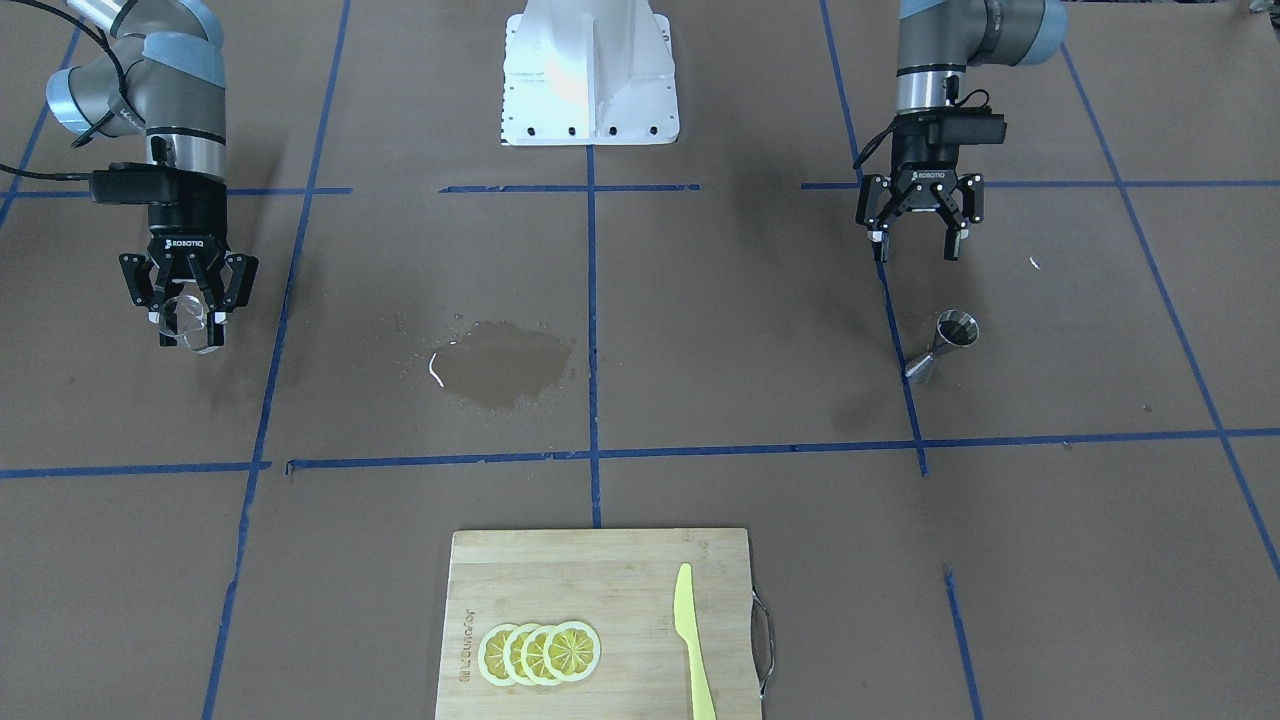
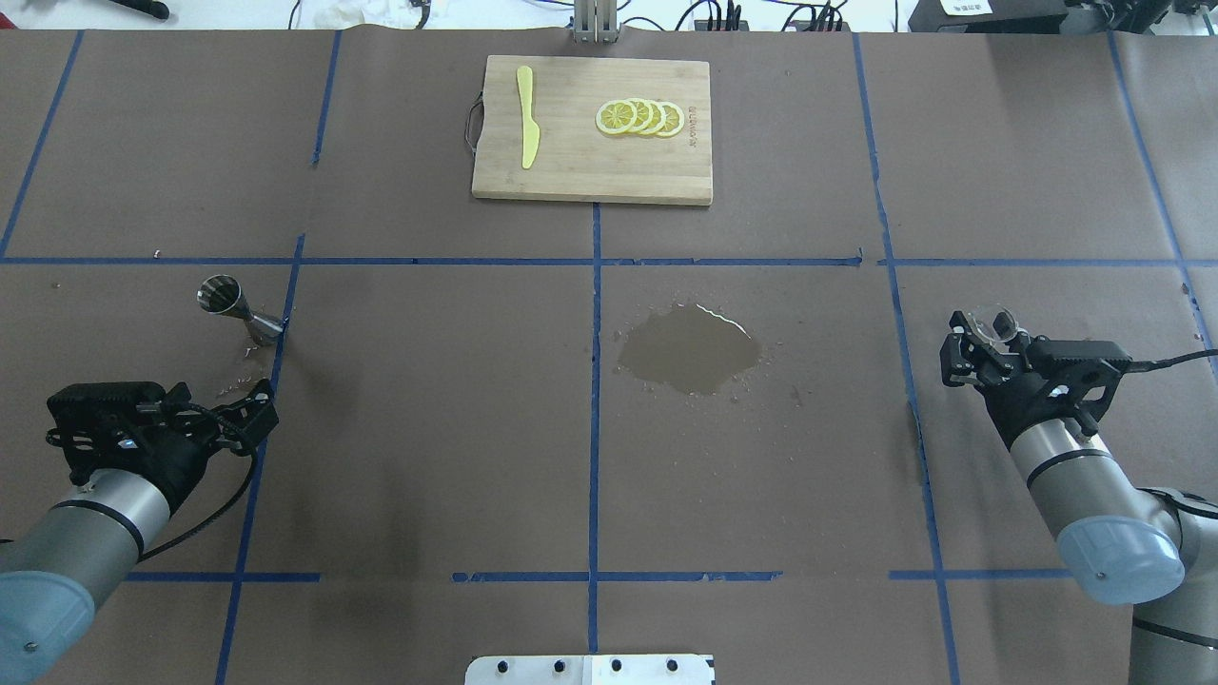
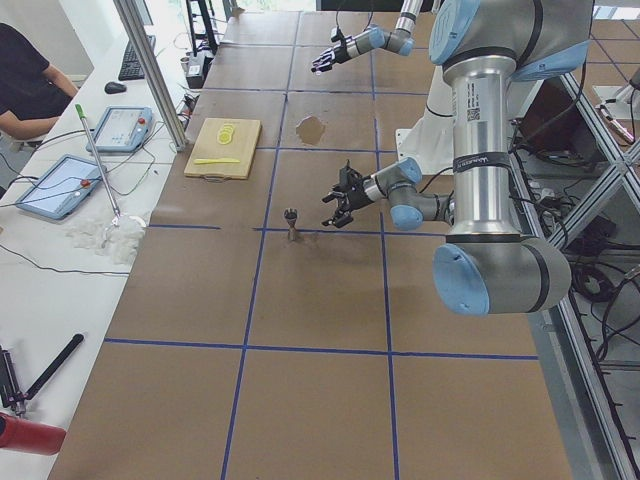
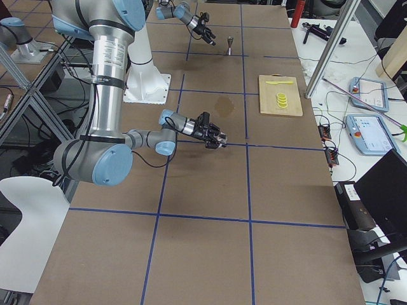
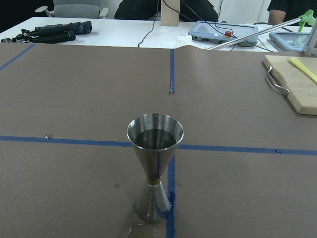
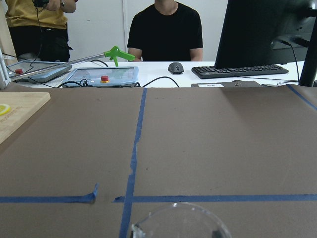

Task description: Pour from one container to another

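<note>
A steel jigger (image 1: 945, 345) stands upright on the brown paper by a blue tape line, also seen in the overhead view as the jigger (image 2: 233, 306) and close up in the left wrist view (image 5: 155, 168), with liquid in its upper cup. My left gripper (image 1: 917, 250) hovers open just behind it, nothing between its fingers. My right gripper (image 1: 190, 328) is shut on a clear glass (image 1: 192, 322) held above the table at the other side. The glass rim (image 6: 178, 220) shows at the bottom of the right wrist view.
A wet puddle (image 2: 690, 350) darkens the paper near the middle. A wooden cutting board (image 2: 571, 176) at the far edge carries lemon slices (image 2: 639, 117) and a yellow knife (image 2: 527, 128). The robot's white base (image 1: 590, 75) stands between the arms.
</note>
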You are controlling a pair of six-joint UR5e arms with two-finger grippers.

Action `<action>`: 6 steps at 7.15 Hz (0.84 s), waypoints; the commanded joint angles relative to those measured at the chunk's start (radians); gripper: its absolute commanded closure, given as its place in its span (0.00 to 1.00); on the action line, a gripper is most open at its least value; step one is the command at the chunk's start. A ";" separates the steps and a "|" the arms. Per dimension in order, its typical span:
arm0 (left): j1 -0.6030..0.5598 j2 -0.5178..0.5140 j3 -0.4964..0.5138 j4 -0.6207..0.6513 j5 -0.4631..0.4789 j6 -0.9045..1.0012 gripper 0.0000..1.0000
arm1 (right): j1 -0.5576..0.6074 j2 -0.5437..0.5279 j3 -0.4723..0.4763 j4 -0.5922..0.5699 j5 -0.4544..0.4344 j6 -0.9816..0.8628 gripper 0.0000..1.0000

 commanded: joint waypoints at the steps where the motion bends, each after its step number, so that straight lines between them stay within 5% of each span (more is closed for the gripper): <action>1: 0.011 0.021 -0.109 0.025 -0.090 0.034 0.00 | -0.063 0.001 -0.036 0.003 -0.069 0.003 1.00; 3: 0.009 0.021 -0.216 0.127 -0.153 0.039 0.00 | -0.094 0.015 -0.048 0.003 -0.099 0.020 1.00; 6: 0.006 0.021 -0.232 0.134 -0.163 0.039 0.00 | -0.128 0.023 -0.058 0.005 -0.119 0.044 1.00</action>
